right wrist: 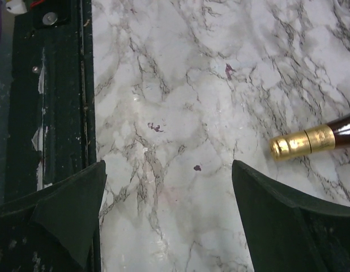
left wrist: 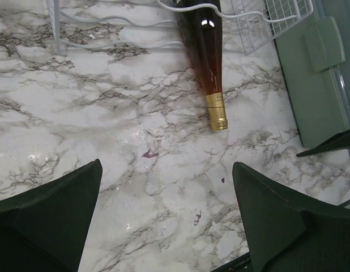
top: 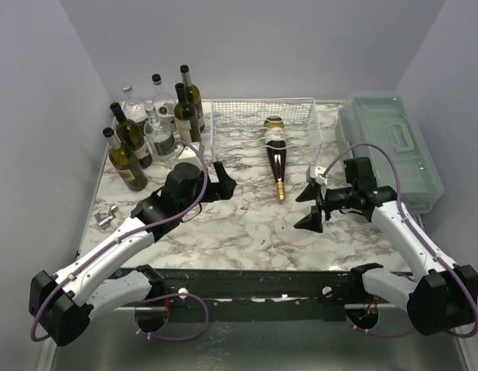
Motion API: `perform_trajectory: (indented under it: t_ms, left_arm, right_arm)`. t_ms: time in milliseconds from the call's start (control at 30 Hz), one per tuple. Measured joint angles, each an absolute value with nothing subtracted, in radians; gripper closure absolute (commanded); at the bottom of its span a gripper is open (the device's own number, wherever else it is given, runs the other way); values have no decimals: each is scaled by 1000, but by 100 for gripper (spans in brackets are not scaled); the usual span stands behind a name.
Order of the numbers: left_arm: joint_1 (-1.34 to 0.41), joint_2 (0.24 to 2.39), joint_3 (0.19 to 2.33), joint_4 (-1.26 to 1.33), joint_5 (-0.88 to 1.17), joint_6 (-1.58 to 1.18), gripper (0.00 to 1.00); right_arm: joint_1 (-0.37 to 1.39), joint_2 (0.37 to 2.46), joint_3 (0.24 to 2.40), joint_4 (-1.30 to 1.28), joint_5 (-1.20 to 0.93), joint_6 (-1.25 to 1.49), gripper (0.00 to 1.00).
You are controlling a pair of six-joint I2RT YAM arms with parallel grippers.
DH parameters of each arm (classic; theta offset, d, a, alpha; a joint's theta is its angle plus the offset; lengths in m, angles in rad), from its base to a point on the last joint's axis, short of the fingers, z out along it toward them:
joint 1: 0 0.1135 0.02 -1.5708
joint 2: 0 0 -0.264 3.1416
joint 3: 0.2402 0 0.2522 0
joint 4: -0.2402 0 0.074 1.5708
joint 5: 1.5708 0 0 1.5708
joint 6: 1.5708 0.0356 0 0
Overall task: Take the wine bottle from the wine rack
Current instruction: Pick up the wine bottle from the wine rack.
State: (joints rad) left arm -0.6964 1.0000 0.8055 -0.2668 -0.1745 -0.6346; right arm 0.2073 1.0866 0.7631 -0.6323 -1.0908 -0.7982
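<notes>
- Lying with its thick end inside the wine rack [top: 223, 127], the wine bottle [top: 276, 158] points its neck out over the counter [top: 247, 228], toward the arms.
- Its gold cap [top: 281, 193] rests between the two hands.
- The left hand [top: 226, 179] is wide open and holds nothing. It is to the left of the bottle's neck, near it but apart.
- From the left wrist, the bottle is ahead of this hand and a little to the right, beyond the fingers [left wrist: 62, 209].
- The right hand [top: 308, 207] is also wide open and empty, to the right of the cap, near but not touching.
- From the right wrist, only the cap and a bit of dark neck show, at the right edge.
</notes>
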Motion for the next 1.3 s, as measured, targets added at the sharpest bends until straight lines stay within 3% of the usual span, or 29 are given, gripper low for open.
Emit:
perform_trajectory:
  t_ms: [500, 700, 933, 1133, 1300]
  left_arm:
    - [-479, 849, 831, -342, 38, -375, 2]
    - [-473, 836, 815, -366, 35, -247, 1]
    - [-463, 815, 751, -370, 8, -178, 2]
    - [-459, 766, 722, -379, -7, -154, 2]
    - [-459, 746, 722, -379, -29, -146, 2]
  right_arm:
    - [275, 1256, 863, -487, -707, -339, 6]
    - [364, 1317, 871, -391, -547, -200, 1]
    - [529, 1424, 889, -252, -172, 9, 1]
    - [544, 1538, 940, -204, 57, 163, 1]
    - [544, 1590, 963, -165, 129, 246, 2]
